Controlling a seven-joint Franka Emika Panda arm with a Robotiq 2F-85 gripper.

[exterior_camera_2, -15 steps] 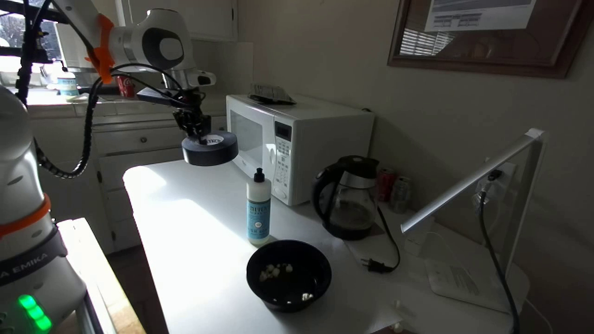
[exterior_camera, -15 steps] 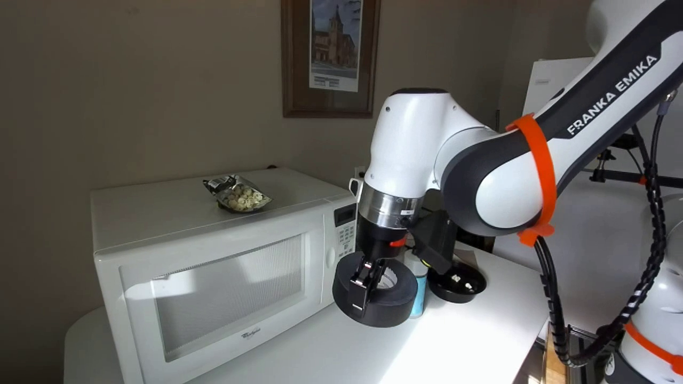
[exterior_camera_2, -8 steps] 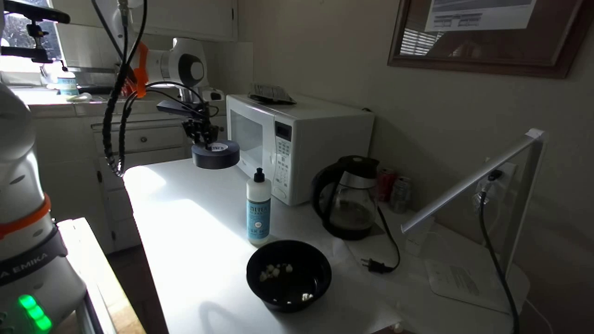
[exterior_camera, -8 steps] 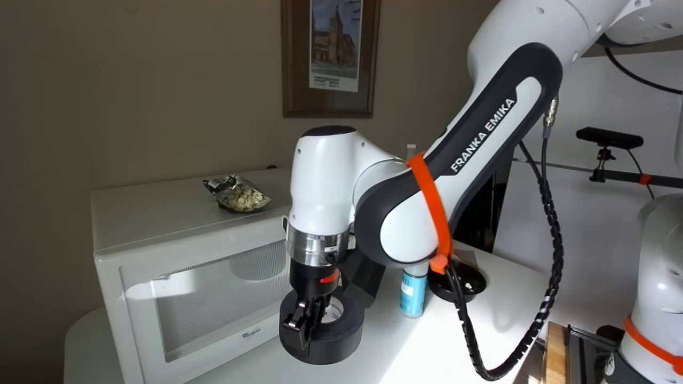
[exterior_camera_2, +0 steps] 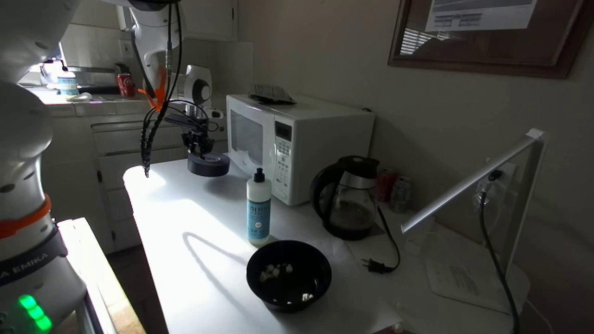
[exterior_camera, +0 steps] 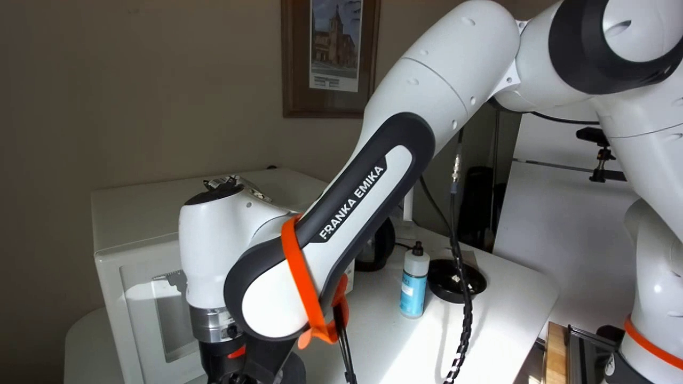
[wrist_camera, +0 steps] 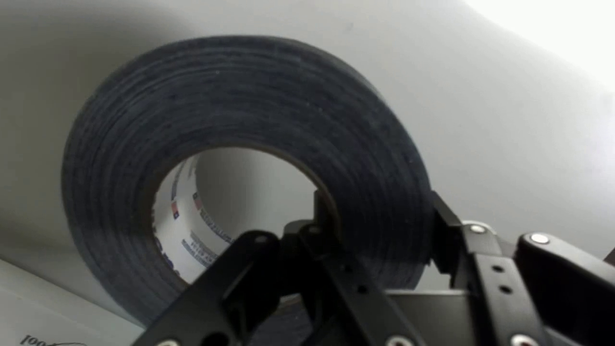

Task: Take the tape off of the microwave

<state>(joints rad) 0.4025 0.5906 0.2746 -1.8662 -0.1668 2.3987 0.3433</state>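
Pinching the tape point(exterior_camera_2: 209, 167) by one side in the gripper point(wrist_camera: 378, 218), with the table point(exterior_camera_2: 218, 222) apart below it and the microwave point(exterior_camera_2: 306, 139) near. Liable to tilt or slip from so lopsided a hold, or to drop hard if let go too high.

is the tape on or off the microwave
Off: the gripper holds the tape; an exterior view shows it in front of the microwave, above the tabletop.
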